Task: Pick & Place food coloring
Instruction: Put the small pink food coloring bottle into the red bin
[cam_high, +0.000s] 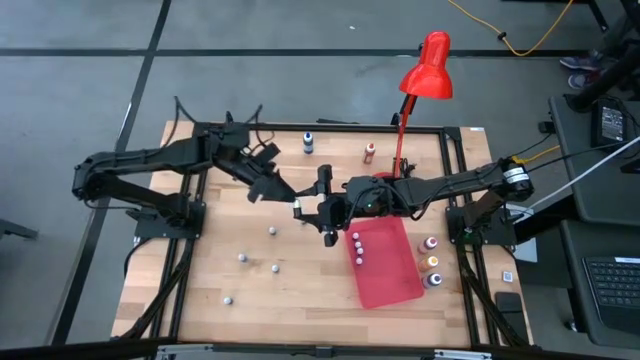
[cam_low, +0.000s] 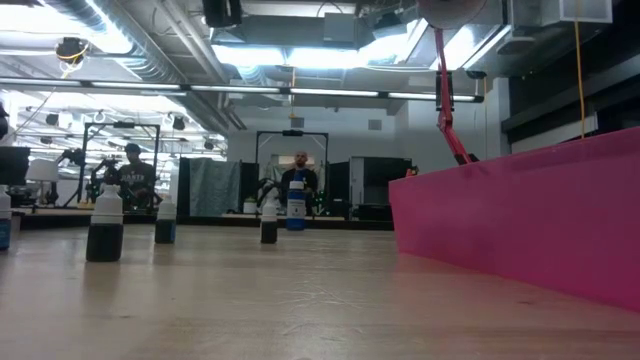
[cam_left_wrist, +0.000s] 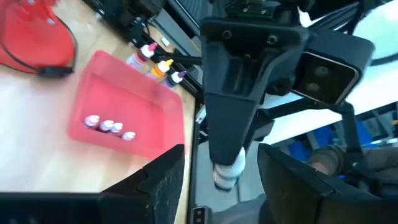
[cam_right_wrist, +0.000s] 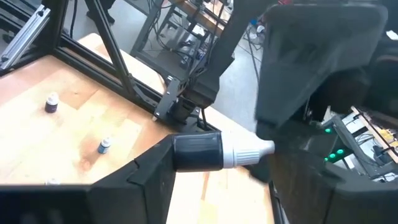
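I see my right tool (cam_high: 312, 213) grasping a dark white-capped food-coloring bottle (cam_right_wrist: 214, 151) above the wooden desk (cam_high: 250, 290), my left tool (cam_high: 275, 187) released beside it.

The table (cam_high: 300, 260) is pale, matt wood with visible grain; the red mat (cam_high: 392, 268) looks like smooth, slightly glossy plastic; the lamp (cam_high: 428, 66) at twelve o'clock has a glossy red shade.

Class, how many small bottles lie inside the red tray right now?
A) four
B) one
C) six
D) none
A: four small bottles sit in a row at one end of the red tray, seen in the high and left wrist views.
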